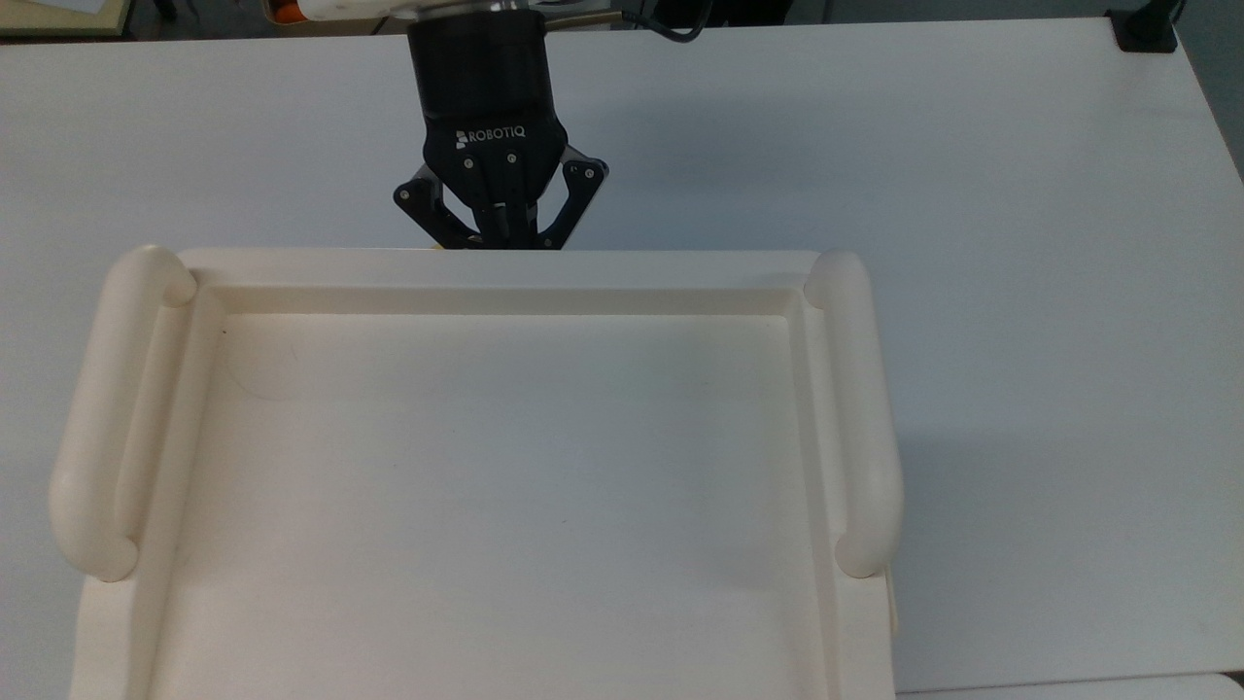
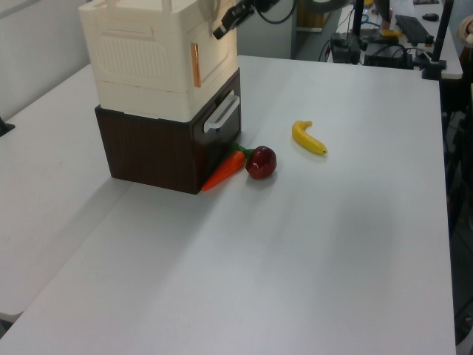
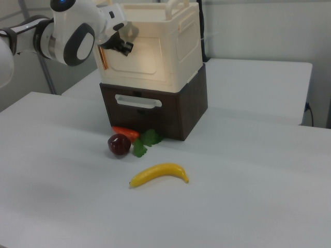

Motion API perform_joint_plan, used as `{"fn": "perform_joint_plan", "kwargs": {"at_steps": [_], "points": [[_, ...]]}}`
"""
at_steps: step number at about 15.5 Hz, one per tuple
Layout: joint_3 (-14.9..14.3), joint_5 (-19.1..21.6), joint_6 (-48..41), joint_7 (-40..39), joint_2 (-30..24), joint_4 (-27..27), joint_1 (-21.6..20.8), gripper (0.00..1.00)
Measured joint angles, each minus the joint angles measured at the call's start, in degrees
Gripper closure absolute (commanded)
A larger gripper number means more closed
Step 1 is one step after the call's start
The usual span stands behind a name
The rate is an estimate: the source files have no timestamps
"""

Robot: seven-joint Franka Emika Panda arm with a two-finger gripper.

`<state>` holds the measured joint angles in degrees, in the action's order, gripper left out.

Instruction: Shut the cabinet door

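The cream cabinet (image 1: 505, 467) has a recessed top and two rounded side rails. In the left view the cabinet (image 2: 140, 59) stands on a dark base, and its cabinet door (image 2: 219, 59) lies flat against the front with an orange strip at one edge. The right view shows the cabinet door (image 3: 138, 59) flush as well. My gripper (image 1: 500, 236) is shut with nothing in it, its tips at the cabinet's far top edge in the top view. The gripper (image 2: 221, 29) presses at the door's upper part, and the gripper (image 3: 120, 46) touches the door's upper left in the right view.
A dark brown drawer unit (image 2: 159, 151) with a cream handle (image 2: 222, 115) carries the cabinet. A carrot (image 2: 224, 171) and a red apple (image 2: 261, 162) lie against its foot, and a banana (image 2: 308, 137) lies further out. Open white table (image 2: 318, 251) spreads in front.
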<state>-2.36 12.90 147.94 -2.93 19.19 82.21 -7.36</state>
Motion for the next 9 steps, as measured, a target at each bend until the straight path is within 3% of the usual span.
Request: {"fn": "perform_joint_plan", "kwargs": {"at_steps": [9], "points": [[0.0,-14.4,-41.9,0.0,-8.0,2.3,0.0,1.0]]}}
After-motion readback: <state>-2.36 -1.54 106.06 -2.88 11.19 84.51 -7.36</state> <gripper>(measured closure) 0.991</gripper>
